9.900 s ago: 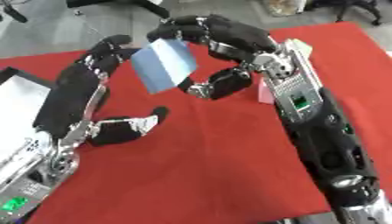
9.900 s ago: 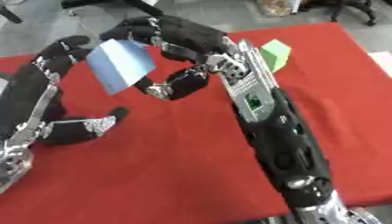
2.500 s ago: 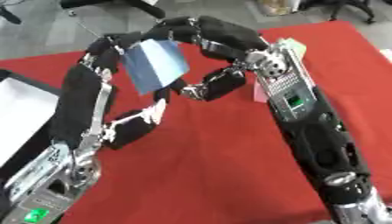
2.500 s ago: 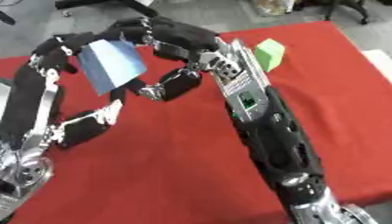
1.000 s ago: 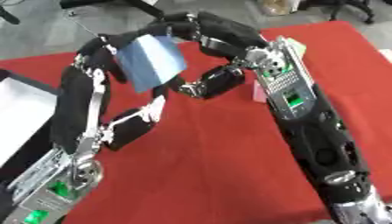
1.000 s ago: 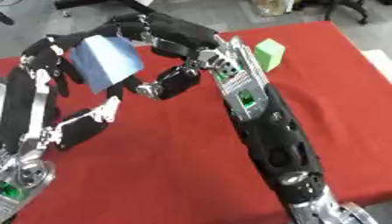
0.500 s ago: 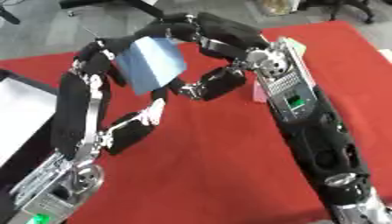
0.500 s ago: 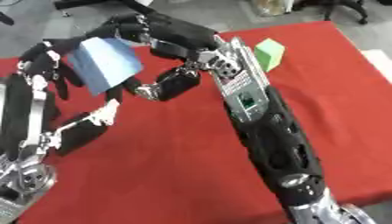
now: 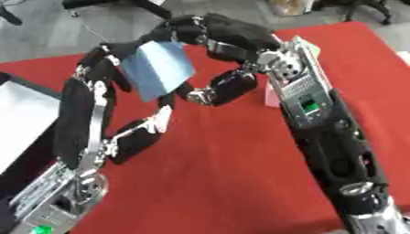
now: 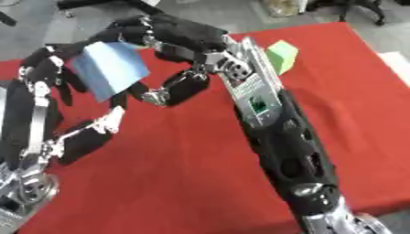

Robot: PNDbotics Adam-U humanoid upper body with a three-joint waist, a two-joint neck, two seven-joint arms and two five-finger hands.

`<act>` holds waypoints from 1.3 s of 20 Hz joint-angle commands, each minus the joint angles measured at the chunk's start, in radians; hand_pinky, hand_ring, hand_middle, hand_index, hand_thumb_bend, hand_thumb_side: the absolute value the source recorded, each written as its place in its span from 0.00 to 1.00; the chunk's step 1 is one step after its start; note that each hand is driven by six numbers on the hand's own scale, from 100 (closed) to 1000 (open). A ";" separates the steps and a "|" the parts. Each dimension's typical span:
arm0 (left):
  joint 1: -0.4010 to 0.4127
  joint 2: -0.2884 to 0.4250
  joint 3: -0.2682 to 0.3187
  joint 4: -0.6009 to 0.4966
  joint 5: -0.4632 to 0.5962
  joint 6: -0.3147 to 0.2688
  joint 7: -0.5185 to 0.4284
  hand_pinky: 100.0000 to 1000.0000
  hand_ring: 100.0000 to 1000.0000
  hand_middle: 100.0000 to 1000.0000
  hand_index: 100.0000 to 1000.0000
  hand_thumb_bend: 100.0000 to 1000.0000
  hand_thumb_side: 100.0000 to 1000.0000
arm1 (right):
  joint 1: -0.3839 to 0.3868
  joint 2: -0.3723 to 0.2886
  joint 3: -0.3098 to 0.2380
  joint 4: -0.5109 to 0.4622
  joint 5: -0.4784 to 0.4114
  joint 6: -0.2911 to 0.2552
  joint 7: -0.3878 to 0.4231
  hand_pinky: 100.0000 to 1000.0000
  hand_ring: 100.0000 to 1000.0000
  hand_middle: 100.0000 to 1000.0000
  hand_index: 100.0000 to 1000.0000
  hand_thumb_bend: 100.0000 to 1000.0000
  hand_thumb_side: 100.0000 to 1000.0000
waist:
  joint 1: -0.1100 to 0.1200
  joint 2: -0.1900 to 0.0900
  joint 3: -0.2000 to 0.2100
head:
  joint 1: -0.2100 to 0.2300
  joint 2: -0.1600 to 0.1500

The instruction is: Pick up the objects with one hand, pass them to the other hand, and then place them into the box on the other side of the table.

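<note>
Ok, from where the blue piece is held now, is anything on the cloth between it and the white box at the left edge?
Nothing visible does. The blue piece is up between the left hand and the right hand; toward the white box only bare red cloth and the left arm itself show. The green block lies on the opposite side.
</note>
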 commanded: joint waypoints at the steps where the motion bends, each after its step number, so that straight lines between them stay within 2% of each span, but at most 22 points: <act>1: -0.002 0.042 0.013 -0.014 -0.021 -0.018 -0.009 0.16 0.32 0.29 0.38 0.00 0.03 | -0.013 -0.031 -0.033 -0.023 0.046 -0.036 0.059 0.80 0.77 0.57 0.52 0.00 0.09 | -0.003 0.006 0.001 | -0.002 -0.002; 7: 0.000 0.065 0.003 -0.014 -0.046 -0.048 -0.024 0.16 0.32 0.29 0.38 0.00 0.02 | -0.026 -0.044 -0.028 -0.040 0.115 -0.066 0.074 0.80 0.79 0.67 0.66 0.01 0.20 | -0.002 0.006 0.002 | -0.002 -0.002; 13: 0.002 0.077 0.004 -0.014 -0.052 -0.059 -0.023 0.17 0.32 0.29 0.38 0.00 0.01 | -0.035 -0.059 -0.026 -0.049 0.172 -0.086 0.069 0.80 0.80 0.75 0.78 0.11 0.29 | -0.002 0.005 0.002 | -0.001 -0.002; 26: 0.016 0.080 0.009 -0.014 -0.054 -0.062 -0.013 0.17 0.32 0.29 0.38 0.00 0.01 | -0.024 -0.070 -0.041 -0.086 0.309 -0.076 0.036 0.80 0.82 0.85 0.99 0.20 0.46 | 0.000 0.006 0.001 | 0.000 -0.002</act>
